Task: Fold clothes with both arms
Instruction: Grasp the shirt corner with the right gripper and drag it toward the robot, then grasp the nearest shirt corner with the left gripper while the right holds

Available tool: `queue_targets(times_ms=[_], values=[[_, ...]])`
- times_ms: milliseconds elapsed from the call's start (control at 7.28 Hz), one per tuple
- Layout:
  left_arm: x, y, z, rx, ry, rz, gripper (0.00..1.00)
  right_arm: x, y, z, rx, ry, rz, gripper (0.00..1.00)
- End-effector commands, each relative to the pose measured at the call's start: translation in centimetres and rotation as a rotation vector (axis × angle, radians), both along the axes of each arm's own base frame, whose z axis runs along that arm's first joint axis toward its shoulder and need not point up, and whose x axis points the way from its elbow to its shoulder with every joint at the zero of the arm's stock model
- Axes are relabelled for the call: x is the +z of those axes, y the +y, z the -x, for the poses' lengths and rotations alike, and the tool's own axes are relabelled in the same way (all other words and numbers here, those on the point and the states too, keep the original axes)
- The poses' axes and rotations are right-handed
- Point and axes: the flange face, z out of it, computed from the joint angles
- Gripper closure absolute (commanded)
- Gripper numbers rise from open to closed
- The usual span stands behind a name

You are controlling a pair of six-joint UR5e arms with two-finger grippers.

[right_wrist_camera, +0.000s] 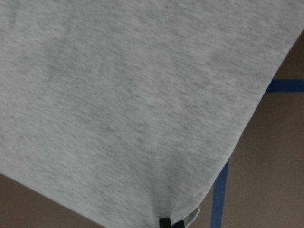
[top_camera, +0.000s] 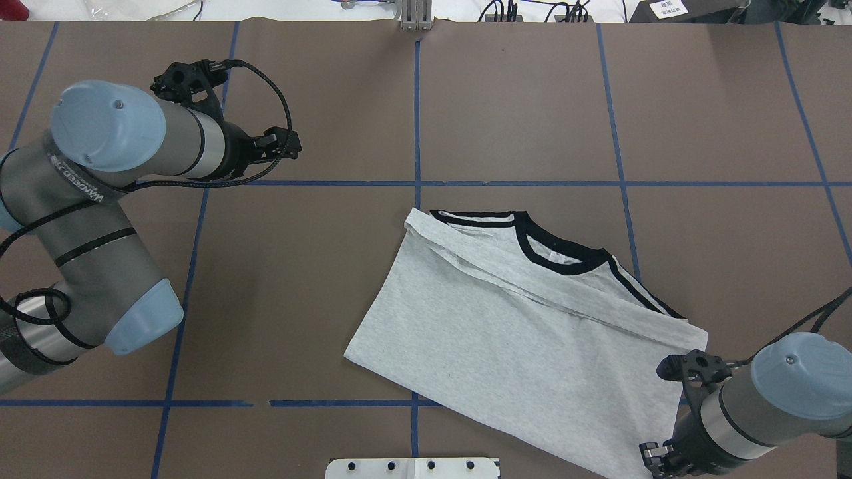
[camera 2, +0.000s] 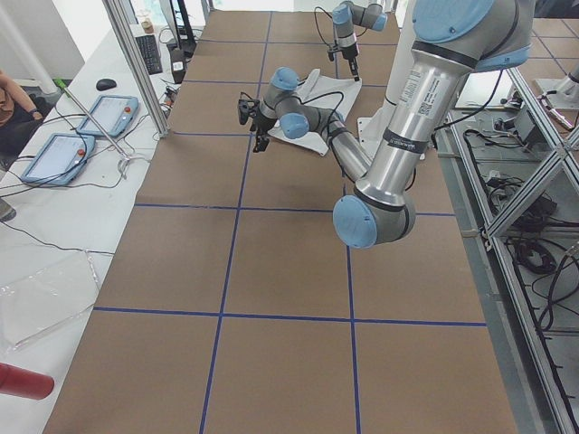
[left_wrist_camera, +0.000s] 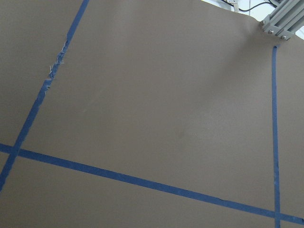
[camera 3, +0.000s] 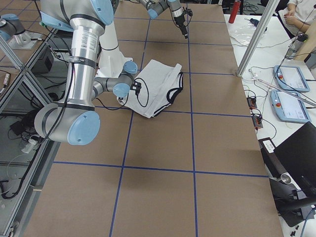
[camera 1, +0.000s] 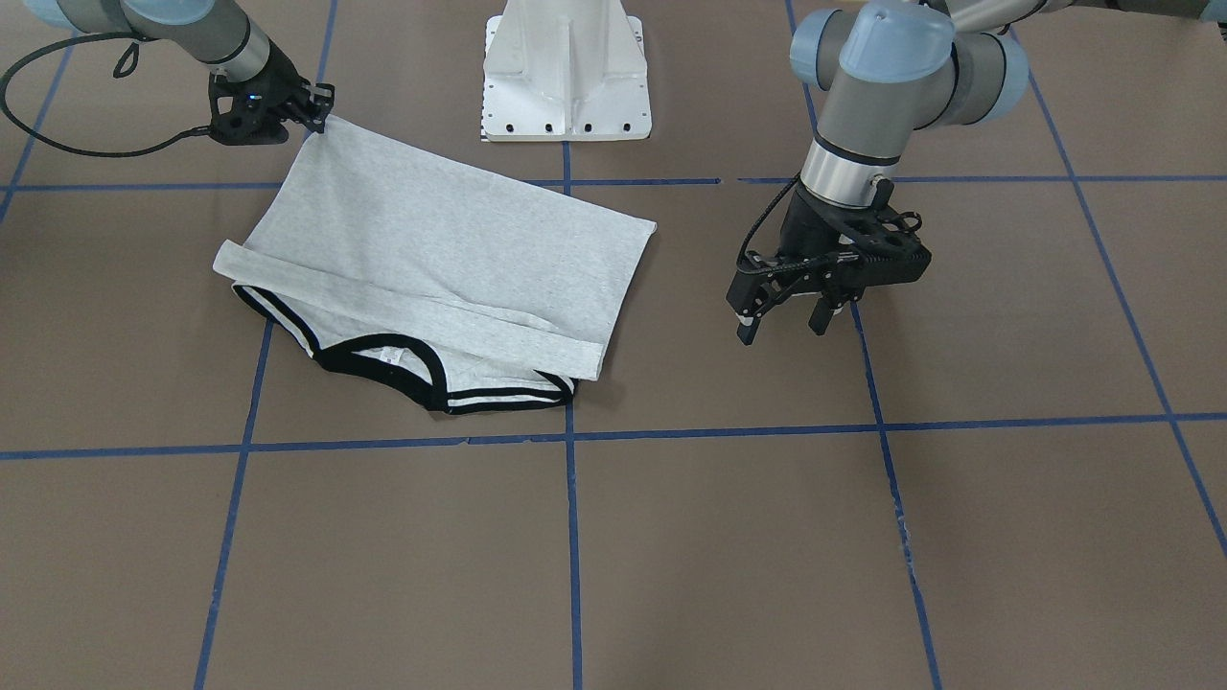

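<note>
While the right gripper (camera 1: pixel 321 115) clamps a T-shirt (camera 1: pixel 451 244) corner, I want the left gripper (camera 1: pixel 783 329) — jaws apart — on the neighbouring corner.

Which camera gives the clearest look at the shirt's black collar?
Exterior front-facing: the collar lies nearest that camera, fully exposed. Overhead shows it too; exterior right shows it small; exterior left and wrist cameras show no clear collar.
</note>
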Motion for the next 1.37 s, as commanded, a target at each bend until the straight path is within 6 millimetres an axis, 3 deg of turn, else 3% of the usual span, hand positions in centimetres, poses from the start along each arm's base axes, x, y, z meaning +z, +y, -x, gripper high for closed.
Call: queue_targets(times_ms=[0,137,275,550,962,1237], values=[[-0.8,0.6,0.3,0.01,0.017,-0.007,0.01,-1.4,1.5,-0.2,-0.045,-0.029,0.009,0.0],[-1.9,3.0,-0.8,0.057,0.039,0.017,0.01,-3.3,-1.0,-1.9,0.027,-0.068,-0.002,0.0],[-3.1,6.3,-3.0,0.088,0.075,0.074,0.01,-4.9,-4.2,-3.8,0.119,-0.105,-0.018,0.0],[-3.1,14.8,-9.6,0.147,0.115,0.245,0.01,-7.9,-10.4,-6.6,0.294,-0.176,-0.058,0.0],[-1.9,24.3,-16.8,0.183,0.079,0.391,0.03,-9.0,-14.5,-9.4,0.411,-0.202,-0.091,0.0],[-1.1,23.5,-19.1,0.149,0.046,0.384,0.04,-9.2,-15.4,-9.6,0.432,-0.205,-0.097,0.0]])
